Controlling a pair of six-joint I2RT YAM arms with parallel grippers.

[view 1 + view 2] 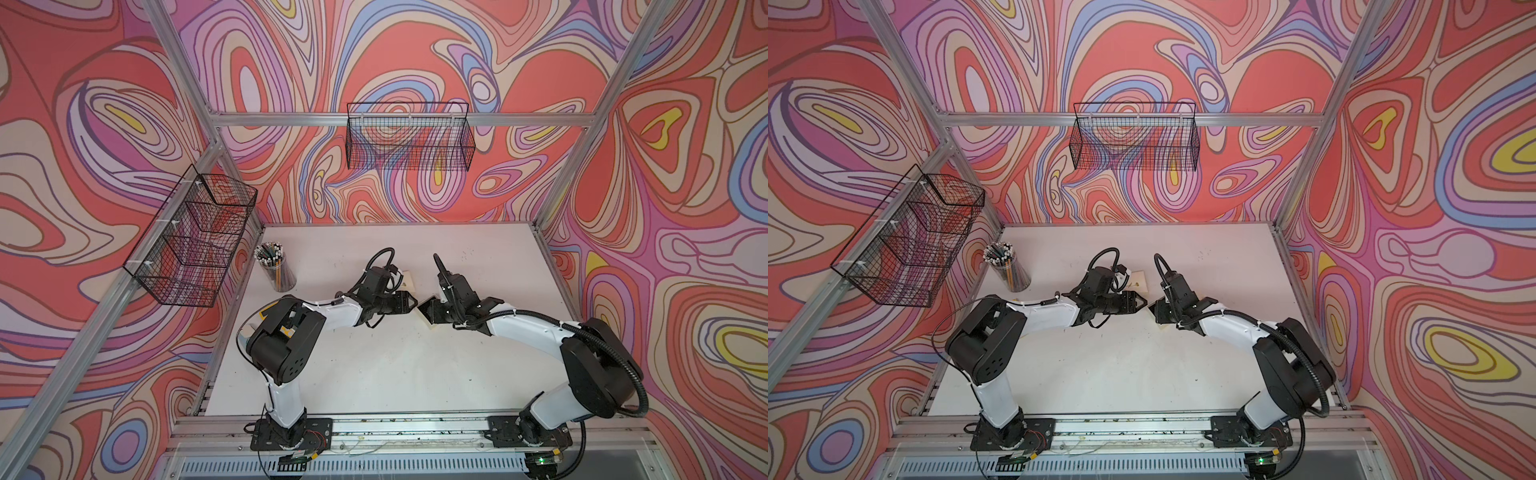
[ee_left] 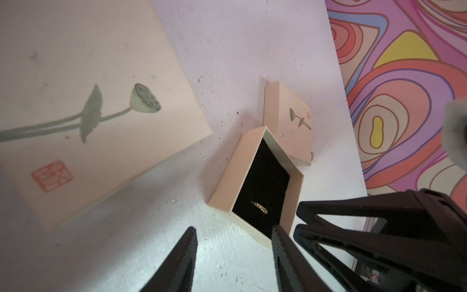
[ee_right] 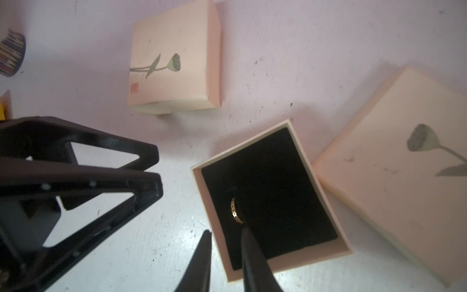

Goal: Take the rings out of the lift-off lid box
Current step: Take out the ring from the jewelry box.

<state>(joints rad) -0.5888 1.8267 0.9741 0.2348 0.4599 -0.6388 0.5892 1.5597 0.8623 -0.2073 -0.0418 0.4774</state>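
Mid-frame in both top views: right gripper (image 1: 420, 310) astride open box (image 3: 290, 259) wall, I can't tell if clamped; left gripper (image 2: 234, 227) part-open, empty.

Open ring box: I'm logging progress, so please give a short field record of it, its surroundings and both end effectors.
open box: lid off, black lining
ring: one visible, seated in the lining
lid: on the table, right beside the box
second box: closed, standing apart
right end effector: jaws narrowly apart, straddling the box wall, one fingertip near the ring, nothing held
left end effector: open, empty
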